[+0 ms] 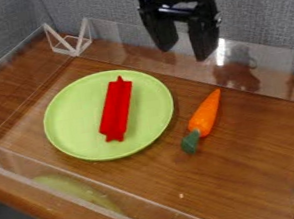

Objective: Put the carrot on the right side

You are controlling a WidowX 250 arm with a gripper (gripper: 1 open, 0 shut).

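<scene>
The carrot [205, 118] is small and orange with a dark green stem end pointing toward the front. It lies on the wooden table just right of the lime-green plate [73, 123]. My gripper [184, 48] hangs in the air behind and above the carrot. Its two black fingers are spread apart and hold nothing.
A red rectangular bar [116, 107] lies on the plate. A white wire stand [67, 37] sits at the back left. Clear plastic walls [258, 60] enclose the wooden table [257, 158], with bare wood to the right and in front of the carrot.
</scene>
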